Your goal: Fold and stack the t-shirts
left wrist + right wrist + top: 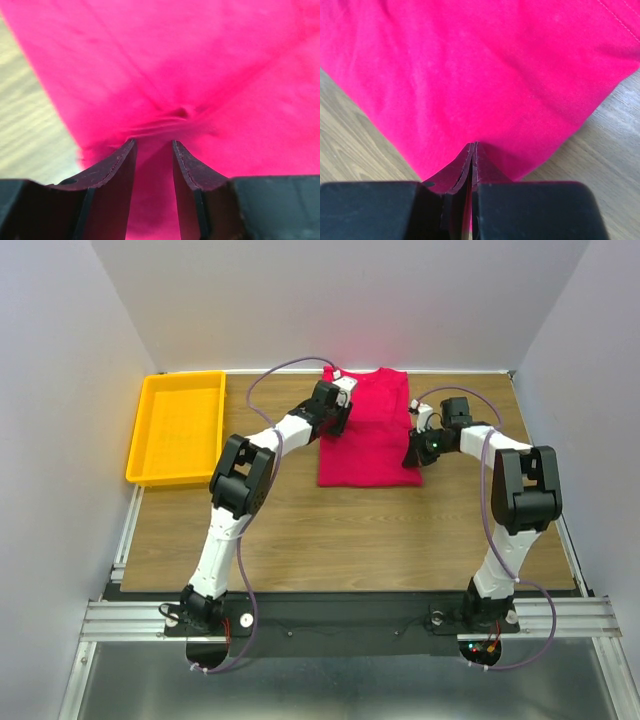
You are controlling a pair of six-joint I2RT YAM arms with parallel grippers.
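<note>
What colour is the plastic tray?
The tray is yellow, seen best in the top external view.

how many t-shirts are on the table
1: the red t-shirt lies at the far middle of the table, right of the yellow tray. Another could be hidden beneath it.

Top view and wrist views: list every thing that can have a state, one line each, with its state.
t-shirt: lying flat on the table as a rectangle, no sleeves sticking out.
left gripper: jaws slightly apart, tips pressed into puckered cloth.
right gripper: shut on the t-shirt's edge.
tray: empty.
</note>
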